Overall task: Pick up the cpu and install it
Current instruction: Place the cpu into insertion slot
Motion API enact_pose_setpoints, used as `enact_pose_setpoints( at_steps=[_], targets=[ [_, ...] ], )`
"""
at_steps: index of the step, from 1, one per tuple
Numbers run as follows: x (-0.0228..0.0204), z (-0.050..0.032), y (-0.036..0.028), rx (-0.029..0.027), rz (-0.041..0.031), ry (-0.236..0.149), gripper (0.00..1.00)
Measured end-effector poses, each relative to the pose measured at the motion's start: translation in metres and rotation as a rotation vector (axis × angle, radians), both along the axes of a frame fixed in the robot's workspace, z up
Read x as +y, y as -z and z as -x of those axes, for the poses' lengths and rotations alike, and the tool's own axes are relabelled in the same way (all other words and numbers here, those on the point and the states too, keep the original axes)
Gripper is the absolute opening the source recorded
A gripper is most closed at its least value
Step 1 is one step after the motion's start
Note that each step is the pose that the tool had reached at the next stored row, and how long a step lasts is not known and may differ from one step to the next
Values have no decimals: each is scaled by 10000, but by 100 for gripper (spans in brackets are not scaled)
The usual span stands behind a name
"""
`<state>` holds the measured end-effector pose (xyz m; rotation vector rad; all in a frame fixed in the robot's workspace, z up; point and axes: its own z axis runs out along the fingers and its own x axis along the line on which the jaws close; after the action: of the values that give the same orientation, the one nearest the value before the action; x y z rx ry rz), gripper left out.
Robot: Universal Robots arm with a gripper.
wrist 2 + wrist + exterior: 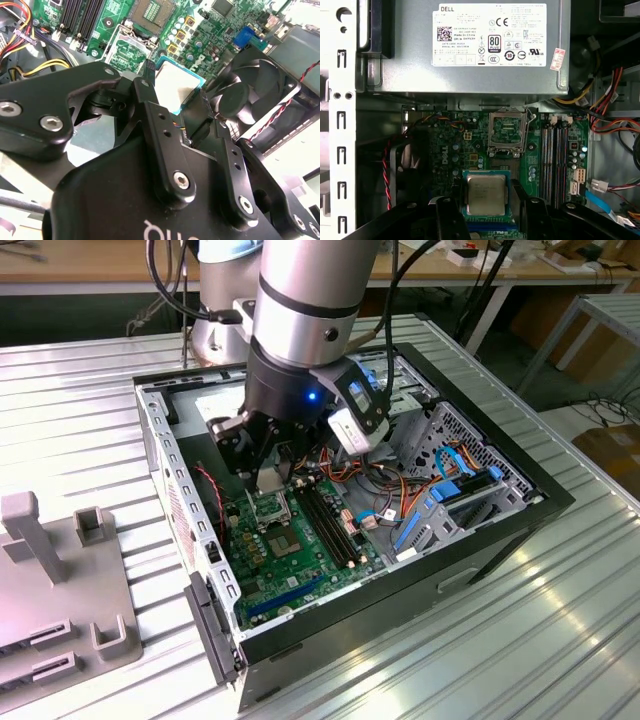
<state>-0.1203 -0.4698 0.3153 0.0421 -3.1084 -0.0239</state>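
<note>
Inside PC case (160, 445), claw (487, 202) pinches cpu (486, 190) edges over mobo (451, 152), socket (507, 131) open nearby.

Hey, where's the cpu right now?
In the first wrist view the cpu is held in the gripper, over the green motherboard inside the computer case, apart from the open socket next to the memory slots.

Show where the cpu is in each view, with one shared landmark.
Exterior view: the cpu sits in the gripper, just above the socket.
First wrist view: the cpu lies between the fingers, short of the socket.
Second wrist view: the cpu between the fingers, socket beyond.
Shared landmark: the socket.
</note>
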Motion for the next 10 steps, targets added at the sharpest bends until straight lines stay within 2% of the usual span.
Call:
enact_pose_setpoints(
  at_steps=[2,3,5,10],
  targets=[
    [0,-34,27,1,20,0,47],
    [0,-117,61,1,24,0,47],
    [-1,-216,101,0,25,-1,47],
    [0,-320,199,2,25,0,47]
  ],
)
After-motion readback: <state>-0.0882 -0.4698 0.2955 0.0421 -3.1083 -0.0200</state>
